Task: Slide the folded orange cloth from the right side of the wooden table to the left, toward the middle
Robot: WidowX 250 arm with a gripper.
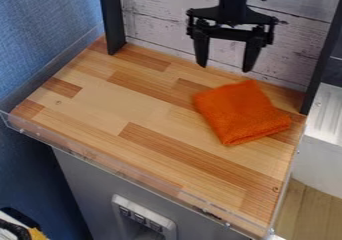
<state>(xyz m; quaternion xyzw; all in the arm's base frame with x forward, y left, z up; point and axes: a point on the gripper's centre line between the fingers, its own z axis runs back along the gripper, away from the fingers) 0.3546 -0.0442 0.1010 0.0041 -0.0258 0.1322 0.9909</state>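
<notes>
1. Clear plastic edging (87,155) is lining the near side of the wood-patterned surface (100,101).
2. Orange, the folded cloth (242,114) is lying toward the surface's right rear.
3. Beyond it, the black gripper (225,68) is hanging released, fingers spread apart.
4. Whitish planks (157,16) are standing behind.
</notes>
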